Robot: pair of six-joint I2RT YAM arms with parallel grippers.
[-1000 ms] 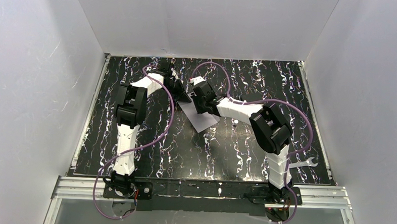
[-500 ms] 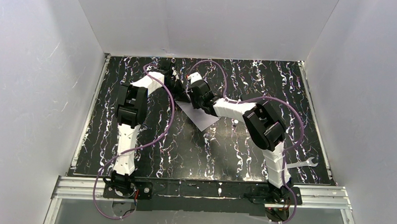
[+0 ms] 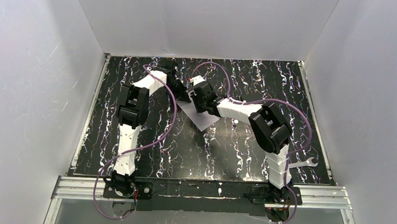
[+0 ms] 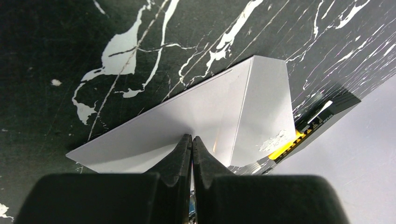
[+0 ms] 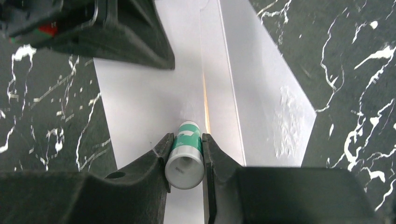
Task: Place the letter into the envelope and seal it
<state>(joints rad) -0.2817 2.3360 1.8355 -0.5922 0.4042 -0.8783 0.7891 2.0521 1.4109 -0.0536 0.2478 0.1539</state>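
Left gripper is clenched, fingers pressed flat together with nothing between them, tips down on the envelope. Right gripper is grasping a small green-and-white tube between its pads; the tube lies along the fingers with its far end over the envelope's face, can't tell if it touches the paper. In the top view the envelope sits flat on the black marbled table, centre of frame and slightly toward the top, turned diagonal, with both wrists crowded over its upper corner. Flap is a separate pale panel right of a straight crease in both wrist views, not lying flush. Letter: only a thin orange sliver shows along that crease in the right wrist view, the rest is hidden inside the envelope. Left wrist view also catches a black box with a yellow stripe at the right of frame, just past the flap edge. A wrench lies on the table at lower right, well apart from the envelope.
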